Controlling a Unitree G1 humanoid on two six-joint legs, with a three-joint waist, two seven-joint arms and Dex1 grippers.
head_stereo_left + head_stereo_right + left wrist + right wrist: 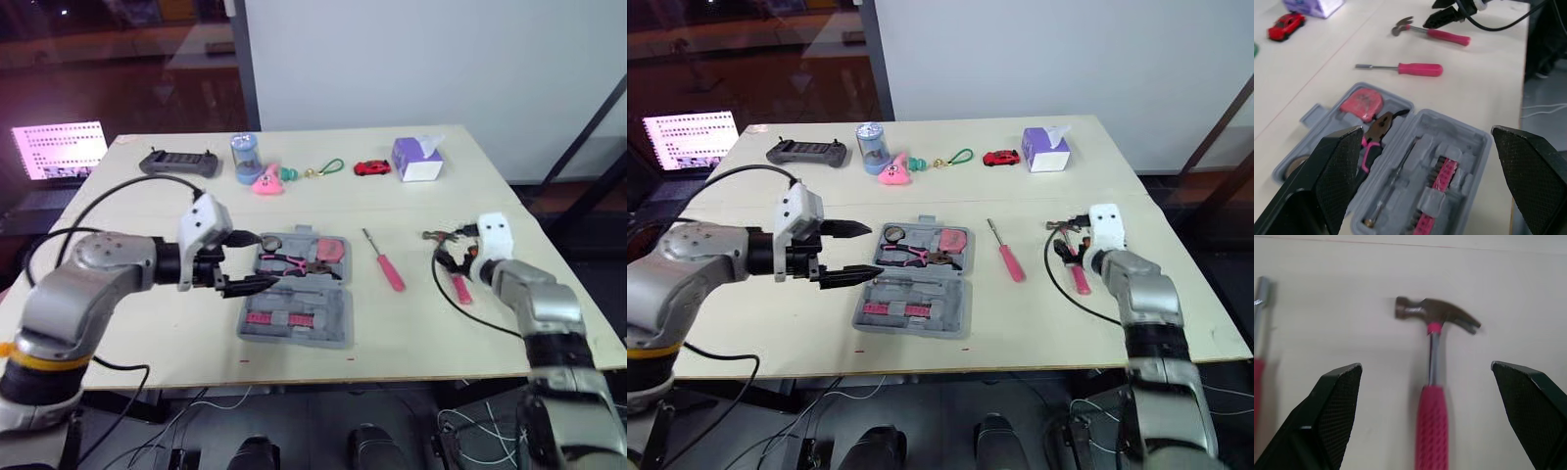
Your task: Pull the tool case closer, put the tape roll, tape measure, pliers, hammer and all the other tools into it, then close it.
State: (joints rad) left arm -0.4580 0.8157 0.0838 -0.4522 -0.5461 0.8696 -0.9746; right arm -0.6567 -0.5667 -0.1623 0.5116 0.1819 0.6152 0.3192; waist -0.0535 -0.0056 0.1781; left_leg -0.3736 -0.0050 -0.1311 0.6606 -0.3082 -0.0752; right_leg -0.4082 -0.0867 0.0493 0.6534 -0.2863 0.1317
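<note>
Left gripper [872, 249], fingers spread, hovers with the open tool case [960, 304] just ahead of its tips. The right gripper [1426, 364], spread wide, straddles the hammer [1431, 421], with bare table [774, 323] on either side.

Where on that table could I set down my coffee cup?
Bare patches: the near right corner of the table, in front of the hammer; the strip between screwdriver and hammer; the band between the back row, controller to tissue box, and the tool case. Crowded: the case's left side, where the left gripper hangs open.
</note>
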